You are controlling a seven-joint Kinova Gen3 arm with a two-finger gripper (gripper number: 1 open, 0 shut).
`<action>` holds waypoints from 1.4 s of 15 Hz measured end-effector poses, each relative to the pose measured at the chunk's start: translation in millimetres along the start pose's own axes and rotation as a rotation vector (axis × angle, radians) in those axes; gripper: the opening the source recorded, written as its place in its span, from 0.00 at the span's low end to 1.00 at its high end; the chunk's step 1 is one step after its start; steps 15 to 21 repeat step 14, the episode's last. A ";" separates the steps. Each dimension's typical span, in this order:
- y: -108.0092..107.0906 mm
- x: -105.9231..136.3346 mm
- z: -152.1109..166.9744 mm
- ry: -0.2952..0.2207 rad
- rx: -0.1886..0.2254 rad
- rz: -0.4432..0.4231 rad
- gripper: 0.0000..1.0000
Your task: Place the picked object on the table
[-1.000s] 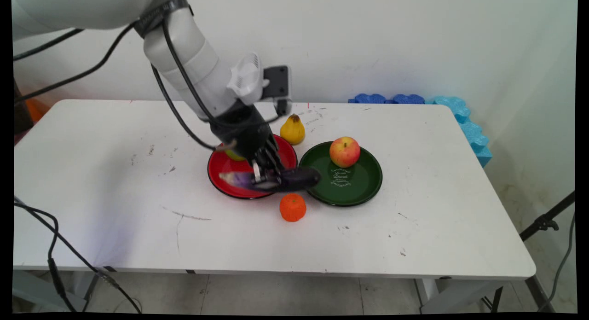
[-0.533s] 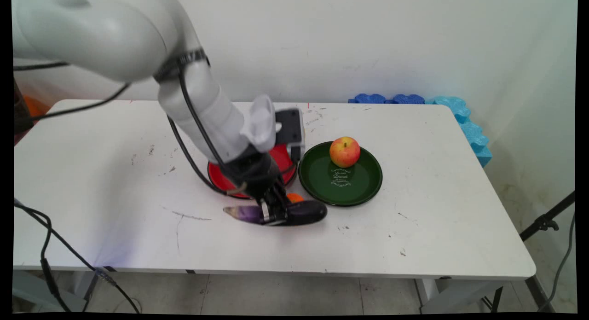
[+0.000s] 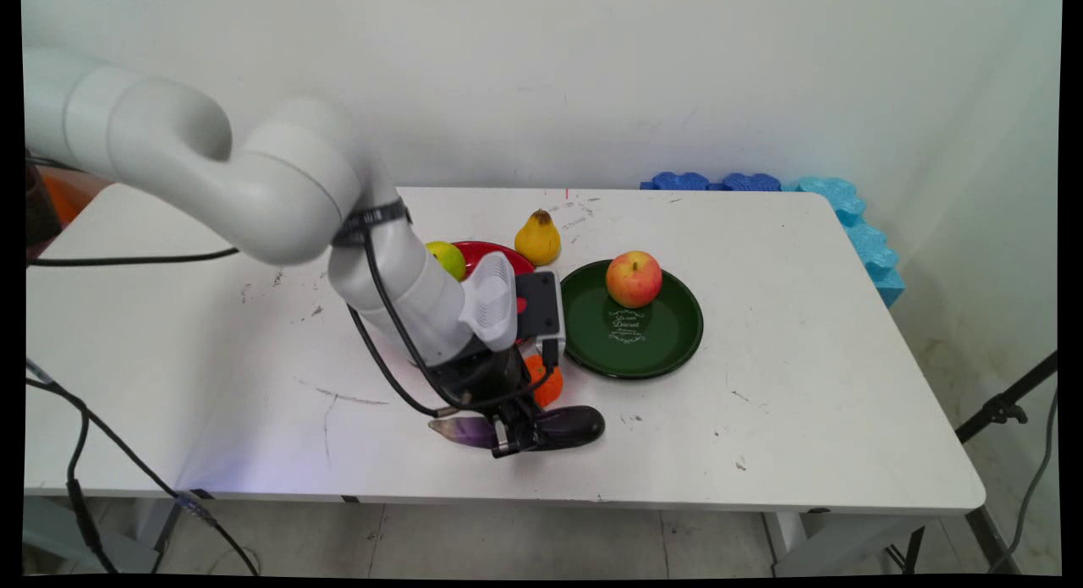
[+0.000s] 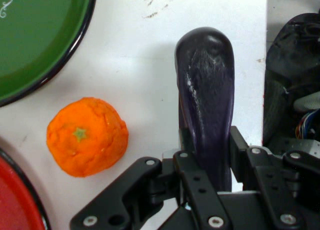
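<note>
- Purple-black and glossy, the eggplant [image 3: 541, 427] lay crosswise in the gripper [image 3: 512, 440], whose two black fingers were clamped on its middle; the hand view showed its dark rounded end [image 4: 205, 90] jutting out past the fingers.
- Over the last second the arm had carried the eggplant from above the red plate [image 3: 486, 251], past the plate's near rim, to the near part of the table [image 3: 761, 436], close to the front edge.
- Whether the eggplant already rested on the tabletop or hung just above it could not be told from either view.
- The wrist had dropped lower as it came forward, so that the arm now covered most of the red plate; only a strip of the plate's far rim showed.
- With the arm out of the way, the green apple [image 3: 447, 258] on the red plate and the yellow pear [image 3: 538, 239] just behind that plate were in plain sight.
- The orange [image 3: 546, 381] sat just behind the gripper, near the eggplant but apart from it; the hand view showed bare table between the orange [image 4: 87, 136] and the eggplant.
- The green plate [image 3: 660, 343] with the red apple [image 3: 634, 278] on its far side had not moved, and neither had the orange.
</note>
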 end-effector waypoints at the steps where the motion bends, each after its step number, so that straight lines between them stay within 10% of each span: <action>1: 0.4 -1.8 6.0 0.005 0.002 0.000 0.00; 7: 1.7 -8.5 27.8 0.030 0.014 -0.002 0.00; 8: 1.8 -9.3 29.7 0.035 0.016 -0.002 1.00; 21: 6.0 -1.6 23.9 0.081 0.017 0.000 1.00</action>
